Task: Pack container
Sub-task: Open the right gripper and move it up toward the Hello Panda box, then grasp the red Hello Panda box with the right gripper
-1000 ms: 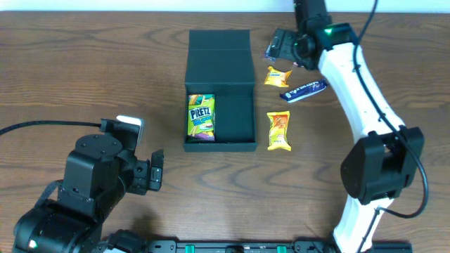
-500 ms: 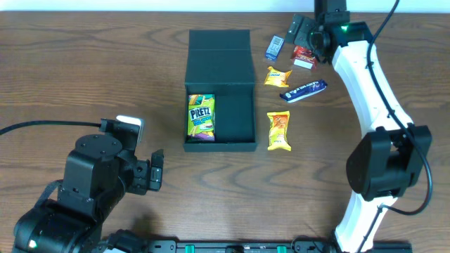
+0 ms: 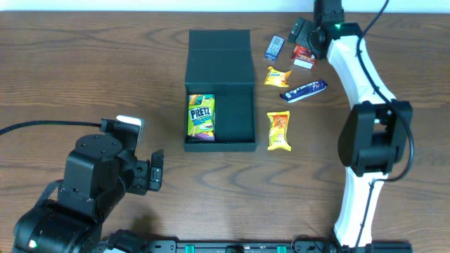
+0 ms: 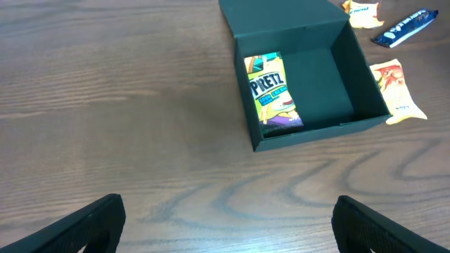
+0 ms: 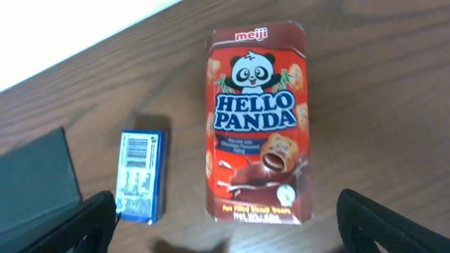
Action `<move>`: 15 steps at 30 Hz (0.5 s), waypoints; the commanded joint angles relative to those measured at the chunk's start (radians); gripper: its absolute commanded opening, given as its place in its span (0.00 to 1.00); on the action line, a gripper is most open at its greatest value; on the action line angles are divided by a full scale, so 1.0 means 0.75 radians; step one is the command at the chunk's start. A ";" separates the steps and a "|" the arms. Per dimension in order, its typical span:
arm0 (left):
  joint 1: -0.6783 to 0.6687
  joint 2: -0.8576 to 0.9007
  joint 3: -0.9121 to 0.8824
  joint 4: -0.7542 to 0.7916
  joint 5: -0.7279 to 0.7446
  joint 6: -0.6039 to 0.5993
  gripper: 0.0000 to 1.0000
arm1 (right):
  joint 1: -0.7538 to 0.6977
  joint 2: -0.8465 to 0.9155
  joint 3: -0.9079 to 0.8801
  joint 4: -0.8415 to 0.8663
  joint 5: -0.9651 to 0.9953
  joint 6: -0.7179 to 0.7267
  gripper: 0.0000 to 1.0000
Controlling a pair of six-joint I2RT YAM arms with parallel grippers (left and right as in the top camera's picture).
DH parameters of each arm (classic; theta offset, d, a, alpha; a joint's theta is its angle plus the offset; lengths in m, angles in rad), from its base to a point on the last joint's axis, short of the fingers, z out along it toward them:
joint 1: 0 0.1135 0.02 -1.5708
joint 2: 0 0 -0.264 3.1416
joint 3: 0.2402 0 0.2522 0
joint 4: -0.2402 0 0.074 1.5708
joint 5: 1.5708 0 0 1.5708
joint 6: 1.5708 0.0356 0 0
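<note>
We found a table (image 3: 70,70) of dark brown wood, its grain plain in all three views. Beyond its far edge we noted a flat white surface (image 3: 140,4). A black rail (image 3: 232,247) ran along the near edge. Lighting was even; shadows were soft and short.

The red box (image 5: 256,123) reads "meiji" in white at its 12 o'clock end. Below that, "HELLO PANDA" runs across the middle in big white letters edged blue, under a panda face. The small print at its 6 o'clock end is too fine to read. At 8 o'clock from it, the blue box (image 5: 140,176) shows a barcode on a white label, with digits that cannot be read. The packet (image 3: 201,117) on the 9 o'clock side of the container (image 3: 219,146) reads "PRETZ" in blue. The blue bar (image 3: 304,89) has white lettering and the orange packets (image 3: 278,131) have print, all too small to read.
</note>
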 commanded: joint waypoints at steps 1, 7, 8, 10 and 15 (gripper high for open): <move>0.002 0.000 -0.005 -0.004 -0.013 -0.006 0.95 | -0.026 0.086 0.135 -0.015 0.019 0.018 0.99; 0.002 0.000 -0.005 -0.004 -0.012 -0.006 0.95 | -0.049 0.227 0.331 -0.024 0.030 0.019 0.99; 0.002 0.000 -0.005 -0.004 -0.013 -0.006 0.95 | -0.055 0.249 0.360 -0.024 0.029 0.019 0.99; 0.002 0.000 -0.005 -0.004 -0.013 -0.006 0.95 | -0.063 0.276 0.397 -0.025 0.029 0.019 0.99; 0.002 0.000 -0.005 -0.004 -0.013 -0.006 0.95 | -0.083 0.295 0.406 -0.024 0.029 0.039 0.99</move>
